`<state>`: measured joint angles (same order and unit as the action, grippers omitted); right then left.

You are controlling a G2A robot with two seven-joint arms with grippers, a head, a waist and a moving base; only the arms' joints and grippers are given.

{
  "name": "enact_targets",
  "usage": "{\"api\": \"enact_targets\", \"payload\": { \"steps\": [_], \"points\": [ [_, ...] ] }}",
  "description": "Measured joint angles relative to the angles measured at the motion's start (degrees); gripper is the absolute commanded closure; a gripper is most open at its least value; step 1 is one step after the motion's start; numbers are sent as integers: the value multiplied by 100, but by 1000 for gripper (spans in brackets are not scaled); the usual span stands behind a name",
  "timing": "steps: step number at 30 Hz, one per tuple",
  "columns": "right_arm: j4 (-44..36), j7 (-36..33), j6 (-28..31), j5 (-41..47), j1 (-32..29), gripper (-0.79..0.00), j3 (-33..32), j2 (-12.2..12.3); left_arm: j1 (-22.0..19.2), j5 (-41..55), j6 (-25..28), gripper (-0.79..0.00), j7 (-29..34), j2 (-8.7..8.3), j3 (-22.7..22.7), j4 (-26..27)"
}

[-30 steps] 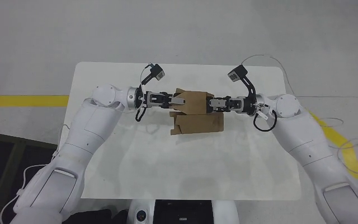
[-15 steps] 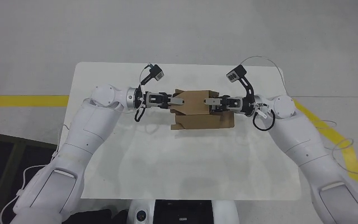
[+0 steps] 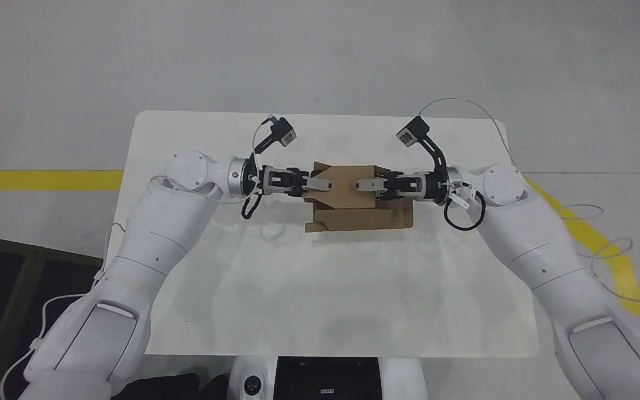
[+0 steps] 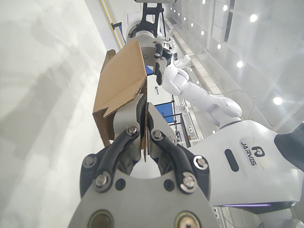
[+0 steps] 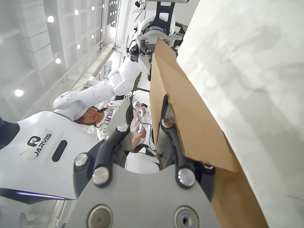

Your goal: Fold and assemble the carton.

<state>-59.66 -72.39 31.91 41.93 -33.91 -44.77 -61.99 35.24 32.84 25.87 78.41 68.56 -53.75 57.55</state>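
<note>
Since a second ago, the right gripper (image 3: 368, 185) has slid further in over the brown cardboard carton (image 3: 350, 205), toward the left gripper (image 3: 318, 183). The loose flap that hung out low on the carton's left side still hangs out, so the carton now looks much the same.

The carton is near the middle of the white table (image 3: 200, 150), a little toward the far edge, with one arm at each end. Its open, half-folded shape shows a flat top panel and a side wall facing the robot. It cannot be told if its bottom touches the table.

The left gripper is at the carton's left end. Its two fingers are pinched tight on a thin cardboard edge, with no gap showing.

The right gripper is at the carton's right end, and its fingers are spread wide. One finger is tucked behind a cardboard flap and the other is out in the air. A cardboard edge stands between them, but they do not squeeze it
</note>
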Motion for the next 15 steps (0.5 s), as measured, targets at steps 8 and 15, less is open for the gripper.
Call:
{"api": "enact_targets", "payload": {
  "steps": [8, 15],
  "points": [
    [75, -5, -5, -30, 26, 0, 77, -20, -19, 20, -41, 0, 42, 13, 41, -1],
    [99, -25, -25, -24, 40, 0, 113, -25, -22, 32, -67, -785, 68, 13, 51, 6]
  ]
}}
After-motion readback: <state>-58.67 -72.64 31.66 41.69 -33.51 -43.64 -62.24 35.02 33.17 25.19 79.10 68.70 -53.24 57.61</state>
